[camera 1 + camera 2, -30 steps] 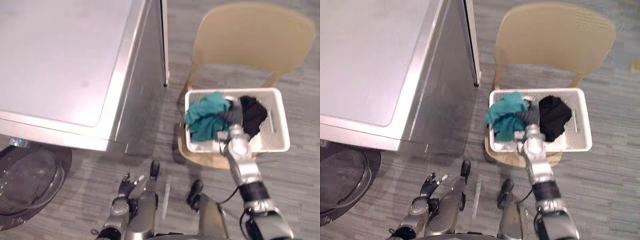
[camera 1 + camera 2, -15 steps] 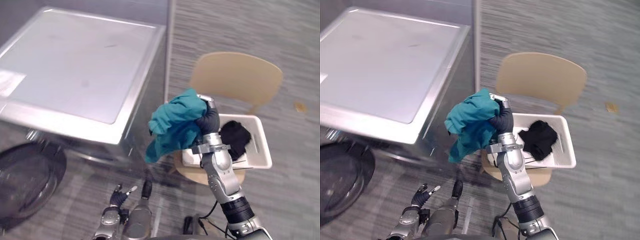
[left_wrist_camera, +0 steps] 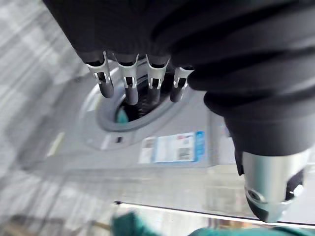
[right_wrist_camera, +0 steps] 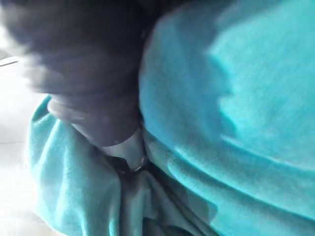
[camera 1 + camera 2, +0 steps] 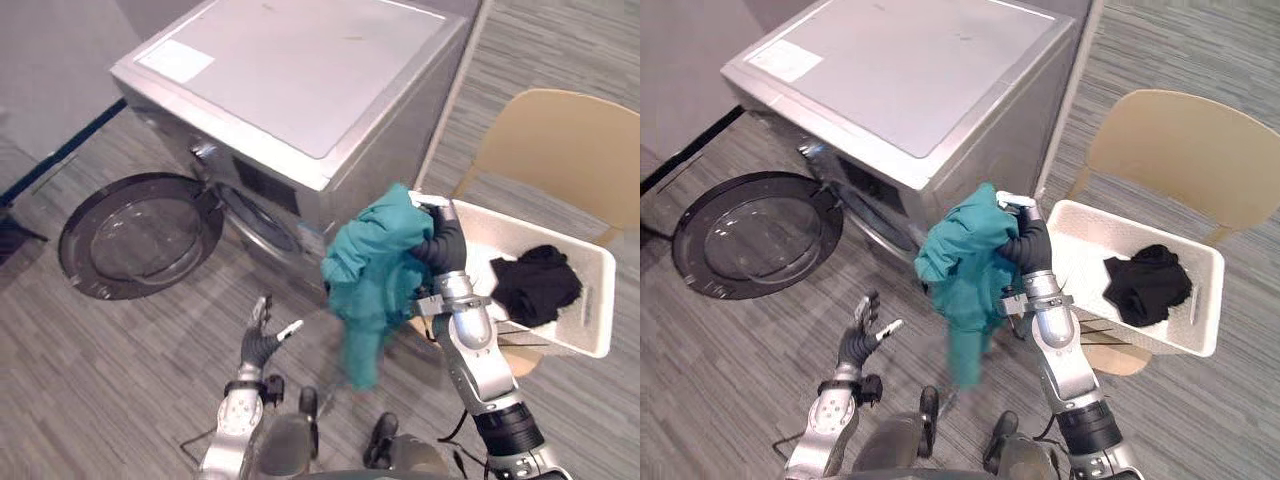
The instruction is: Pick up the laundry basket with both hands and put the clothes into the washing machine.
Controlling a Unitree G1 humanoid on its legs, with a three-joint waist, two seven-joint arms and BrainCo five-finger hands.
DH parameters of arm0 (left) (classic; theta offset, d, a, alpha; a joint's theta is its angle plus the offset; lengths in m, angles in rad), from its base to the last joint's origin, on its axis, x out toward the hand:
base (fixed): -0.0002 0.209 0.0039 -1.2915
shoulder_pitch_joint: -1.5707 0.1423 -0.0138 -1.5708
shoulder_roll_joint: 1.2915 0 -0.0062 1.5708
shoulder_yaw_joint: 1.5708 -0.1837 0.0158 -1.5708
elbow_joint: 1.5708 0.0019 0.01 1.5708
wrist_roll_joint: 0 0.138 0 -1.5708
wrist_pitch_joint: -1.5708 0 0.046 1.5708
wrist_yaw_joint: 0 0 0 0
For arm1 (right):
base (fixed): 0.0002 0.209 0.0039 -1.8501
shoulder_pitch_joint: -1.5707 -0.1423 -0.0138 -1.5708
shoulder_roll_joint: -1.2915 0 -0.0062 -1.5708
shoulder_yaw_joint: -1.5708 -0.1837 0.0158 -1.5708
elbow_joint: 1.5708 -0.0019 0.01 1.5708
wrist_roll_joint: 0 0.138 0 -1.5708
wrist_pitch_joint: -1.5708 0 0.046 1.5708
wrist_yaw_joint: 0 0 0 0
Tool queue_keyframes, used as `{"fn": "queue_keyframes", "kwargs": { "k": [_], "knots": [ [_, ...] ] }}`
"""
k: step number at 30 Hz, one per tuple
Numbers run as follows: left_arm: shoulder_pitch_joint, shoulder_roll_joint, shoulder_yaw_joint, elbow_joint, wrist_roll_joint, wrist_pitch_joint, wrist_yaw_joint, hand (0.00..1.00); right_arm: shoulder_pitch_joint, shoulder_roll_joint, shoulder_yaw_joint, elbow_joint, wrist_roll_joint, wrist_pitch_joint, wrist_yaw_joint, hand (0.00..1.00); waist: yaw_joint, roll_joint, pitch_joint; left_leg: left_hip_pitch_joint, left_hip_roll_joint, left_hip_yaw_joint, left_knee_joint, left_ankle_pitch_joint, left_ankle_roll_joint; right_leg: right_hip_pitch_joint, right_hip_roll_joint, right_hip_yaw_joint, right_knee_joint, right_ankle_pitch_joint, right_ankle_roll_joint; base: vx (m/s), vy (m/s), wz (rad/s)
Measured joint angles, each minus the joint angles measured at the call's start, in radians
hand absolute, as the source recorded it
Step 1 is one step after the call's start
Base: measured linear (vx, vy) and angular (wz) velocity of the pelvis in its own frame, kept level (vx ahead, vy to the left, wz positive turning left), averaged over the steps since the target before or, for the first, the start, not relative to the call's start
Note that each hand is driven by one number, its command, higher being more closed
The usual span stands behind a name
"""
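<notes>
The right robot hand (image 5: 441, 246), fingers seemingly curled, holds the teal garment (image 5: 372, 272) aloft between washing machine (image 5: 910, 80) and laundry basket (image 5: 1170, 342); the left robot hand (image 5: 854, 346) is spread.

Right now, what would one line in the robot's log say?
right hand: shut on teal garment | left hand: open | black garment: in basket | washer door: open
</notes>
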Motion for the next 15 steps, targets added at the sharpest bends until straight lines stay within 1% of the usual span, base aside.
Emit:
{"fn": "queue_keyframes", "kwargs": {
  "k": [1, 2, 4, 5, 7, 9, 10, 11, 14, 15],
  "knots": [
    [-0.015, 0.01, -0.011, -0.038, 0.024, -0.002, 0.003, 0.0, -0.001, 0.021, -0.007, -0.007, 0.001, 0.0, 0.009, 1.0, -0.005, -0.006, -0.006, 0.016, -0.019, -0.024, -0.044, 0.033, 0.009, 0.011, -0.014, -0.009, -0.008, 0.008, 0.012, -0.02, 0.137, 0.71],
    [-0.024, 0.015, -0.021, -0.051, 0.031, -0.005, 0.004, 0.0, -0.001, 0.025, -0.006, -0.007, 0.002, 0.0, 0.012, 1.0, -0.007, -0.006, -0.006, 0.025, -0.025, -0.031, -0.056, 0.043, 0.012, 0.02, -0.018, -0.016, -0.011, 0.011, 0.018, -0.02, 0.18, 0.56],
    [-0.024, 0.037, -0.036, -0.11, 0.066, -0.01, 0.003, 0.0, -0.001, 0.056, 0.043, -0.007, 0.01, 0.001, 0.036, 1.0, -0.003, -0.006, -0.02, 0.067, -0.046, -0.04, -0.103, 0.066, 0.027, 0.053, -0.031, -0.021, -0.031, 0.023, 0.038, -0.02, 0.118, 0.22],
    [-0.025, 0.042, -0.036, -0.116, 0.076, -0.012, 0.003, 0.0, -0.001, 0.06, 0.057, -0.006, 0.011, 0.001, 0.042, 1.0, -0.002, -0.007, -0.028, 0.071, -0.049, -0.04, -0.113, 0.07, 0.028, 0.054, -0.034, -0.02, -0.034, 0.025, 0.041, -0.01, 0.085, 0.02],
    [-0.049, 0.052, -0.05, -0.119, 0.128, -0.013, 0.005, 0.0, -0.007, 0.063, 0.127, 0.005, 0.029, 0.004, 0.074, 1.0, 0.002, -0.007, -0.059, 0.089, -0.059, -0.039, -0.145, 0.089, 0.039, 0.058, -0.037, -0.015, -0.04, 0.034, 0.053, -0.01, 0.079, -0.01],
    [-0.078, 0.055, -0.067, -0.119, 0.152, -0.013, 0.005, 0.0, -0.012, 0.062, 0.164, 0.021, 0.043, 0.007, 0.093, 1.0, 0.009, -0.009, -0.064, 0.105, -0.062, -0.037, -0.153, 0.093, 0.043, 0.07, -0.037, -0.011, -0.044, 0.038, 0.055, -0.01, 0.034, -0.07],
    [-0.094, 0.055, -0.077, -0.118, 0.178, -0.013, 0.005, 0.0, -0.035, 0.064, 0.205, 0.049, 0.058, 0.013, 0.105, 1.0, 0.01, -0.009, -0.079, 0.112, -0.062, -0.033, -0.164, 0.099, 0.045, 0.072, -0.036, -0.005, -0.054, 0.045, 0.054, -0.01, 0.023, -0.1],
    [-0.102, 0.055, -0.081, -0.118, 0.187, -0.013, 0.005, 0.0, -0.046, 0.065, 0.219, 0.059, 0.061, 0.013, 0.106, 1.0, 0.009, -0.008, -0.081, 0.113, -0.062, -0.033, -0.164, 0.101, 0.046, 0.074, -0.035, -0.003, -0.058, 0.048, 0.055, -0.01, 0.015, -0.13],
    [-0.15, 0.051, -0.114, -0.114, 0.22, -0.012, 0.023, 0.0, -0.097, 0.094, 0.276, 0.113, 0.103, 0.018, 0.125, 1.0, 0.009, -0.009, -0.09, 0.136, -0.057, -0.03, -0.182, 0.112, 0.04, 0.092, -0.027, 0.006, -0.076, 0.058, 0.053, -0.01, -0.016, -0.06],
    [-0.158, 0.051, -0.115, -0.111, 0.227, -0.01, 0.029, 1.0, -0.104, 0.11, 0.295, 0.136, 0.125, 0.024, 0.127, 1.0, 0.007, -0.01, -0.105, 0.137, -0.054, -0.03, -0.184, 0.113, 0.04, 0.092, -0.019, 0.007, -0.08, 0.06, 0.05, 0.0, -0.032, -0.04]
  ]
}}
